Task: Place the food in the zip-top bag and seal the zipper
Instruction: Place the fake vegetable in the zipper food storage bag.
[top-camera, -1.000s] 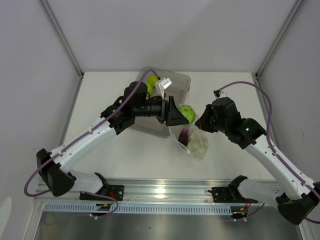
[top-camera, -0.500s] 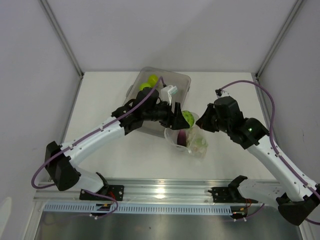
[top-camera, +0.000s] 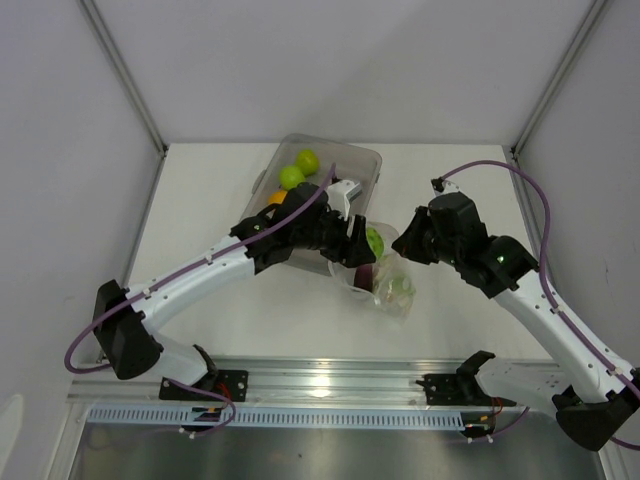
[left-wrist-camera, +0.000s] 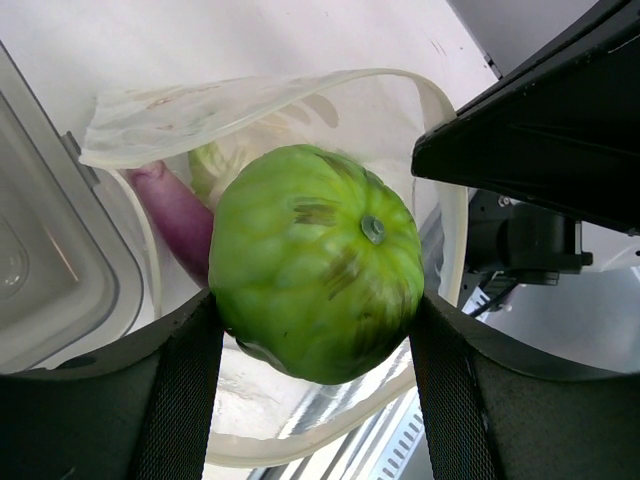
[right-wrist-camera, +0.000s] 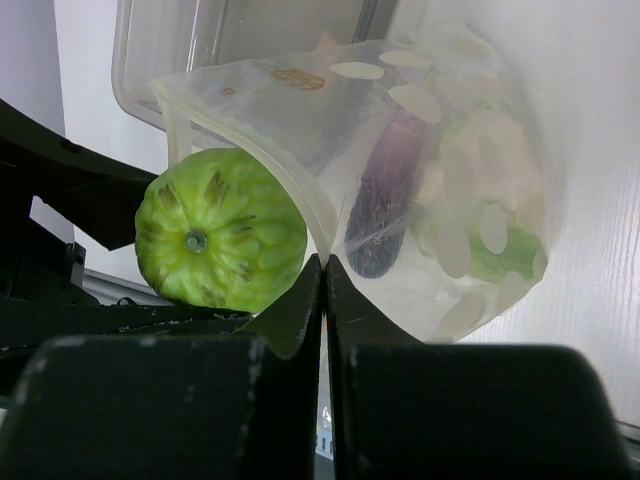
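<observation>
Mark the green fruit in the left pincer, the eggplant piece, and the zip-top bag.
green fruit (left-wrist-camera: 315, 265): left wrist view, centre of its skin.
eggplant piece (right-wrist-camera: 385, 200): right wrist view, mid-body, seen through the plastic.
zip-top bag (right-wrist-camera: 290, 120): right wrist view, clear wall near the mouth.

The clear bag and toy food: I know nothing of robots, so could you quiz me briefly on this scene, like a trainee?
1. True or false: the right fingers pinch the rim of the bag.
2. Which already lies inside the bag? A, orange fruit; B, purple eggplant; C, nothing.
3. What do the left fingers hold at the bag's mouth?
Key: 1 true; 2 B; 3 a green fruit.
</observation>
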